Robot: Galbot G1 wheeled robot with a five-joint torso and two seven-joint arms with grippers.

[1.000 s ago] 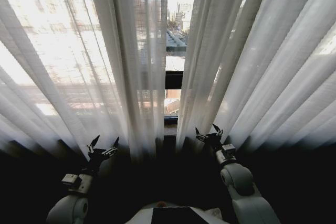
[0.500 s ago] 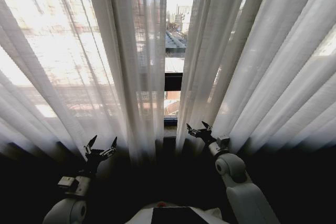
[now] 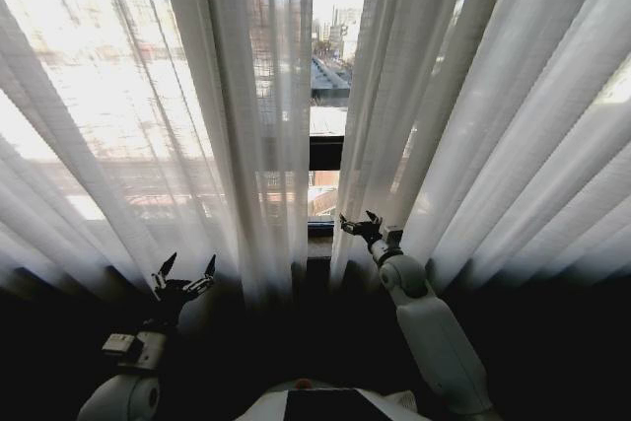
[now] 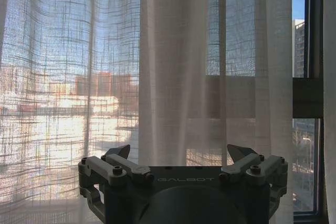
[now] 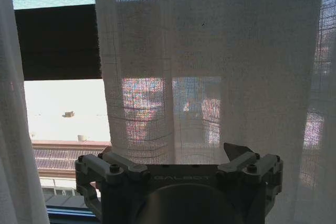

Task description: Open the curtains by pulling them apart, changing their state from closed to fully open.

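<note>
We count two sheer white pleated curtains, hanging vertically with a narrow gap at frame centre. Our right end effector, fingers spread and empty, sits just at the right panel's inner edge; the left end effector, also spread, waits lower left, farther from its panel.

Sheer white curtains hang parted by a narrow gap showing the dark window frame. The right claw, fingers spread, reaches the right panel's inner edge; the left claw hovers open below the left panel.
</note>
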